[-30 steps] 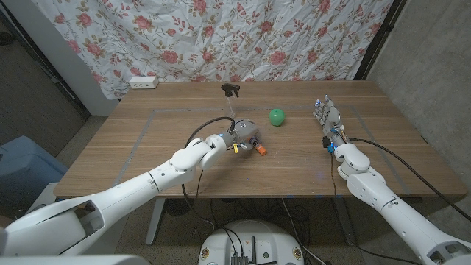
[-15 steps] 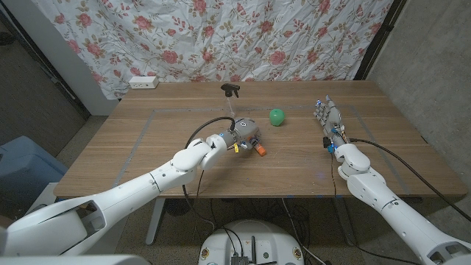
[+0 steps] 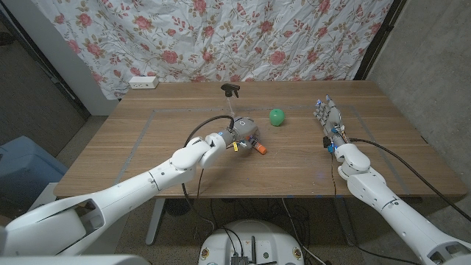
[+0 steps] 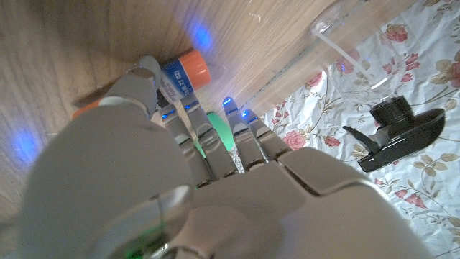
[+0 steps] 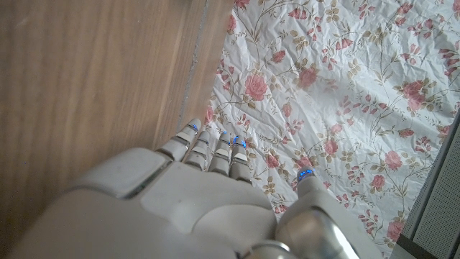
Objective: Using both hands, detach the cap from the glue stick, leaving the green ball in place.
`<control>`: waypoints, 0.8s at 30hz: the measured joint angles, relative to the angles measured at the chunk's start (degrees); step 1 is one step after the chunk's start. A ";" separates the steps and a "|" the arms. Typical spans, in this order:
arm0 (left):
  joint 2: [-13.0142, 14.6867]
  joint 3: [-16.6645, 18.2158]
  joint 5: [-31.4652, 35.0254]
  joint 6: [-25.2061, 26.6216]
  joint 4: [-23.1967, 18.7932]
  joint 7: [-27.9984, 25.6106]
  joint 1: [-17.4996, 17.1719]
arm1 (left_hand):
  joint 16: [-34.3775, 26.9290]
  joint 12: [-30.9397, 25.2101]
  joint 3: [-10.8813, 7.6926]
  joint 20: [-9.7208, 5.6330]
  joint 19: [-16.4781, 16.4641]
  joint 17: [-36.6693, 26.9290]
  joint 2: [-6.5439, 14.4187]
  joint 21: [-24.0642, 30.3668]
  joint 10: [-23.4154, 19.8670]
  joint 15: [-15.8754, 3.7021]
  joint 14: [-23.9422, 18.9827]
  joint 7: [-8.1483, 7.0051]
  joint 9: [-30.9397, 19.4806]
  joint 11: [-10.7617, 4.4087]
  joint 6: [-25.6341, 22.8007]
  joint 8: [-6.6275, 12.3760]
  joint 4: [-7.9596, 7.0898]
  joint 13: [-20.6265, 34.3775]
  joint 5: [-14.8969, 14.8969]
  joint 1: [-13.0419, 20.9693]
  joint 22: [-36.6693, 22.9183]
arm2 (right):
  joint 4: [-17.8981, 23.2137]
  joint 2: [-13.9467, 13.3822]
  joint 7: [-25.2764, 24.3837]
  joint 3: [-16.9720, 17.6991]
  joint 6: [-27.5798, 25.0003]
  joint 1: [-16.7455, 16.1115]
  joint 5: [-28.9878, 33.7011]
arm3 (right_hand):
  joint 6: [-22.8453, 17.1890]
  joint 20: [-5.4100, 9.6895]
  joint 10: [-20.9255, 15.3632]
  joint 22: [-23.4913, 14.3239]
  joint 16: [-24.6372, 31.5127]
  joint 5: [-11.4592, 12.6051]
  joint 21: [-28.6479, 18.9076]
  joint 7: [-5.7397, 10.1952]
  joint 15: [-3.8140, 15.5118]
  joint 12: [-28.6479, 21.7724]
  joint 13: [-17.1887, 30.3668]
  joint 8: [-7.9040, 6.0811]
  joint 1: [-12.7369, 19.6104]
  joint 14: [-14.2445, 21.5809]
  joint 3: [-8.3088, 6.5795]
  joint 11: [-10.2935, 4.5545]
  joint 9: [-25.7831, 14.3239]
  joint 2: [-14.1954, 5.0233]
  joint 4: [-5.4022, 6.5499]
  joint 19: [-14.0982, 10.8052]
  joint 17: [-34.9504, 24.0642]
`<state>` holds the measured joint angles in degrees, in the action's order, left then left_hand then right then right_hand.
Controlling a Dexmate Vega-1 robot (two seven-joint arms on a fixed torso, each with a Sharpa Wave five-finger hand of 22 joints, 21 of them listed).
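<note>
Orange shows at one end of the glue stick (image 3: 259,148), which clears the left hand (image 3: 243,135) in the head view along with a short stretch of the body; the rest of the stick is hidden under the hand, near the middle of the wooden tabletop (image 3: 147,154). In the left wrist view the stick's (image 4: 183,75) blue label and orange end poke out past the fingers (image 4: 208,137), which curl over it, and a second patch of orange peeks out beside the thumb. Whether the fingers actually clamp the stick or only lie against it is hard to make out, since the back of the hand blocks the contact.

The green ball (image 3: 276,117) sits on the tabletop just beyond the left hand, apart from it; in the left wrist view only a sliver of green (image 4: 215,129) shows between the fingers.

A clear spray bottle with a black trigger head (image 3: 231,90) stands behind the left hand, its transparent body faint against the wood. In the left wrist view the trigger head (image 4: 399,133) is plain but the body is cut off by the frame edge.

The right hand (image 3: 328,121) lies well apart on the right side of the tabletop, fingers straight and close together, holding nothing. A floral cloth (image 3: 243,37) hangs behind the tabletop.
</note>
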<state>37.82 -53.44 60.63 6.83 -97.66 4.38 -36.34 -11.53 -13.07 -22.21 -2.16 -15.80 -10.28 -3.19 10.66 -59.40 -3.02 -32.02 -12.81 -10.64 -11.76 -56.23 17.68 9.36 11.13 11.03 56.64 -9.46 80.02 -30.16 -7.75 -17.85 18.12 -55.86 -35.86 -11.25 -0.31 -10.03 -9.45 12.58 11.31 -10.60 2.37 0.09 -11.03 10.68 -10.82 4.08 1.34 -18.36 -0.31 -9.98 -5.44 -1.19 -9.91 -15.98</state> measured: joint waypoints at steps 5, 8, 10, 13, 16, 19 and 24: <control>0.31 0.24 -0.07 -0.01 -0.32 0.22 0.09 | 0.00 0.00 0.11 0.00 0.00 0.00 0.19 0.00 0.00 0.05 -0.04 0.00 -0.02 0.00 0.00 0.00 -0.11 0.00 0.00 0.11 0.00 | -0.05 0.07 -0.13 -0.08 0.01 0.12 0.16 | -0.20 0.00 0.00 0.00 0.00 0.00 0.00 0.21 0.00 0.00 0.00 0.00 0.00 0.00 0.00 0.00 0.00 0.00 0.00 0.00 0.00; 0.60 0.54 -0.12 0.05 -0.77 0.48 0.08 | 0.00 -0.07 0.16 0.00 0.00 0.00 0.24 0.00 0.00 0.05 -0.04 0.00 -0.06 0.00 0.00 0.00 -0.16 0.00 -0.01 0.12 0.00 | -0.05 0.08 -0.27 -0.13 0.01 0.18 0.27 | -0.21 0.00 0.00 0.00 0.00 0.00 0.00 0.21 0.00 0.00 0.00 0.00 0.00 0.00 0.00 0.00 0.00 0.00 0.00 0.00 0.00; 0.77 0.74 -0.15 0.18 -1.06 0.62 0.02 | 0.00 -0.28 0.16 0.00 0.00 0.00 0.28 0.00 0.00 0.05 -0.04 0.01 -0.09 0.00 -0.01 0.00 -0.16 0.01 -0.02 0.16 0.00 | -0.06 0.08 -0.30 -0.17 0.01 0.23 0.33 | -0.20 0.00 0.00 0.00 0.00 0.00 0.00 0.21 0.00 0.00 0.00 0.00 0.00 0.00 0.00 0.00 0.00 0.00 0.00 0.00 0.00; 0.99 1.02 -0.17 0.46 -1.45 0.85 -0.08 | 0.00 -0.36 0.40 0.00 0.00 0.01 0.28 0.00 -0.22 0.05 -0.04 0.54 -0.24 0.22 -0.54 0.00 0.08 0.01 -0.02 0.16 0.00 | -0.05 0.08 -0.31 -0.24 0.01 0.30 0.40 | -0.20 0.00 0.00 0.00 0.00 0.00 0.00 0.21 0.00 0.00 0.00 0.00 0.00 0.00 0.00 0.00 0.00 0.00 0.00 0.00 0.00; 1.20 1.38 -0.17 0.72 -1.97 1.03 -0.24 | 0.00 -0.36 0.40 0.00 0.00 0.01 0.28 0.00 -0.51 -0.12 -0.20 0.68 -0.24 0.50 -0.69 0.00 0.08 0.01 -0.02 0.16 0.00 | 0.00 0.07 -0.31 -0.30 -0.03 0.35 0.49 | -0.20 0.00 0.00 0.00 0.00 0.00 0.00 0.20 0.00 0.00 0.00 0.00 0.00 0.00 0.00 0.00 0.00 0.00 0.00 0.00 0.00; 1.38 1.72 -0.17 1.00 -2.51 1.30 -0.39 | 0.00 -0.36 0.40 0.00 0.00 0.01 0.43 0.00 -1.01 -0.25 -0.34 0.85 -0.25 0.61 -0.85 -0.01 0.09 0.01 -0.03 0.32 0.00 | 0.09 0.04 -0.32 -0.34 -0.10 0.42 0.59 | -0.20 0.00 0.00 0.00 0.00 0.00 0.00 0.21 0.00 0.00 0.00 0.00 0.00 0.00 0.00 0.00 0.00 0.00 0.00 0.00 0.00; 1.65 2.19 -0.18 1.42 -3.30 1.72 -0.69 | 0.00 -0.36 0.79 0.00 0.00 0.01 0.42 0.00 -2.24 -0.25 -0.34 1.25 -0.24 -0.01 -2.26 -0.30 0.01 0.26 -0.21 0.32 0.00 | 0.19 -0.06 -0.33 -0.38 -0.18 0.46 0.72 | -0.20 0.00 0.00 0.00 0.00 0.00 0.00 0.20 0.00 0.00 0.00 0.00 0.00 0.00 0.00 0.00 0.00 0.00 0.00 0.00 0.00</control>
<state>39.46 -51.25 60.45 8.25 -100.96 6.10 -37.03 -11.53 -13.43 -21.42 -2.15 -15.79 -10.27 -2.76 10.66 -61.64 -3.27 -32.35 -11.56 -10.88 -11.77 -58.49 17.39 9.37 11.40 10.83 56.96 -9.46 80.21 -30.22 -8.07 -18.23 17.94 -55.40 -35.14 -11.45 -0.31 -10.03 -9.45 12.58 11.30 -10.60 2.57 0.09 -11.03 10.68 -10.82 4.08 1.34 -18.36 -0.31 -9.98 -5.45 -1.19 -9.91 -15.98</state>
